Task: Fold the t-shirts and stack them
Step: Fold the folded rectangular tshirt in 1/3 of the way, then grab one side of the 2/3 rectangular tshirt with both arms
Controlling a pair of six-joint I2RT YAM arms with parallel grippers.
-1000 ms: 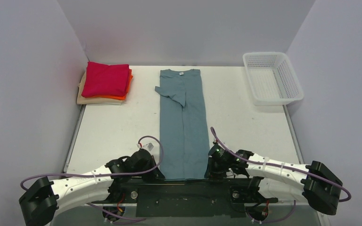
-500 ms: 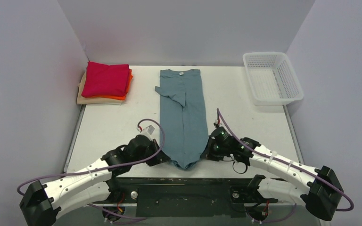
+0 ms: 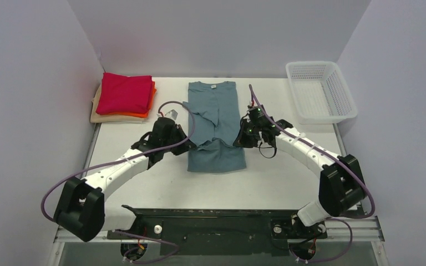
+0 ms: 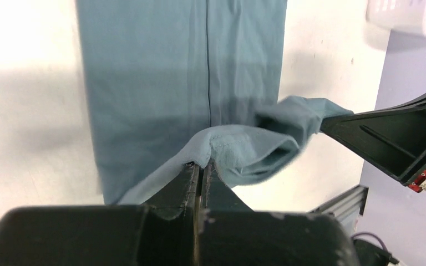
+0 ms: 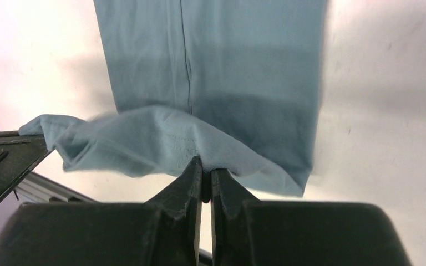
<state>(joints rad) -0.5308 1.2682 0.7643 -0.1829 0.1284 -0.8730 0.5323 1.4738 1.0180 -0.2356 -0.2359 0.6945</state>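
The soft teal-blue t-shirt (image 3: 213, 108) lies as a long narrow strip mid-bench (image 3: 144, 177), collar toward 12 o'clock, its hem end doubled back in a limp, sagging fold. The left hand (image 4: 202, 166) is pinched tight on the hem's 9 o'clock corner, and the right hand (image 5: 204, 166) likewise on its 3 o'clock corner. The crimson tee (image 3: 125, 93), orange tee (image 3: 151, 102) and beige tee (image 3: 96, 111), flat rectangles, are stacked at 10 o'clock.

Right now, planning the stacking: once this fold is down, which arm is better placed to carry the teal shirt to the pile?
Probably left. The left gripper pinches the teal shirt on the side nearer the folded pile; the right gripper holds the basket side.
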